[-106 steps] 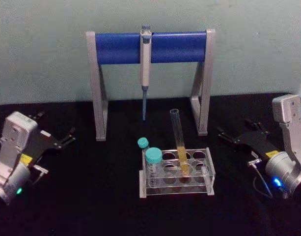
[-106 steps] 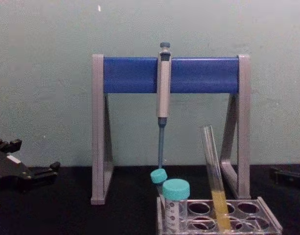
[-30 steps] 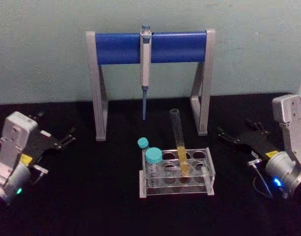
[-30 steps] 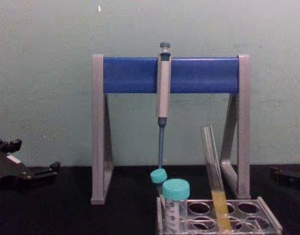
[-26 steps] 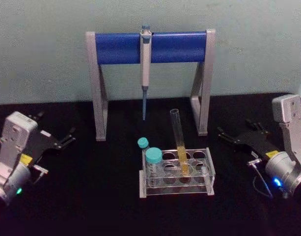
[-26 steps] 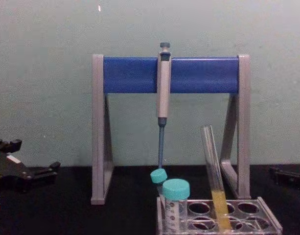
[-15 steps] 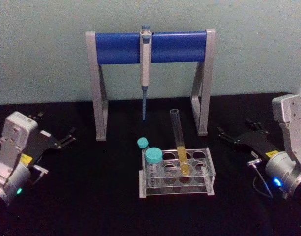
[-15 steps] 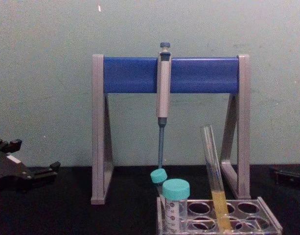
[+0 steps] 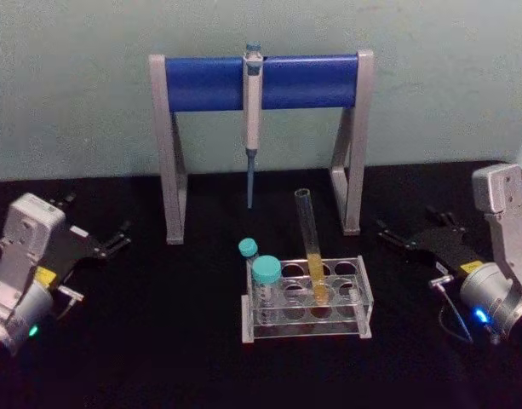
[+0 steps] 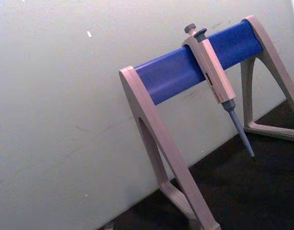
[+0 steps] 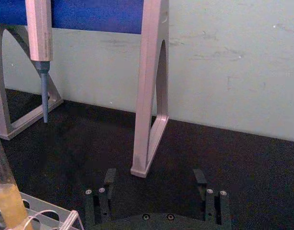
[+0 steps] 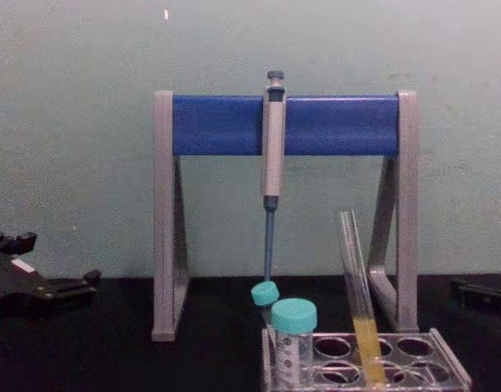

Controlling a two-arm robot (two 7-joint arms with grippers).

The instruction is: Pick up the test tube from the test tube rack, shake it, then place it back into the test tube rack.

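Note:
The test tube (image 9: pixel 310 243) stands slightly tilted in a back-row hole of the test tube rack (image 9: pixel 364 294), yellow-orange liquid in its lower part. The chest view shows the test tube (image 12: pixel 355 282) rising above the rack (image 12: pixel 448 361). My left gripper (image 9: pixel 97 216) rests open on the black table far to the left of the rack; its fingers (image 12: pixel 88 278) enter the chest view at the left edge. My right gripper (image 9: pixel 410 221) rests open to the right of the rack, nothing between its fingers (image 11: pixel 109 178). Its wrist view catches the tube (image 11: pixel 4 189) and a rack corner (image 11: pixel 53 211).
A grey-and-blue pipette stand (image 9: pixel 261 83) stands behind the rack near the wall, with a grey pipette (image 9: pixel 252 111) hanging from its bar. Two teal-capped tubes (image 9: pixel 266 273) sit at the rack's left end. Bare black tabletop lies on both sides of the rack.

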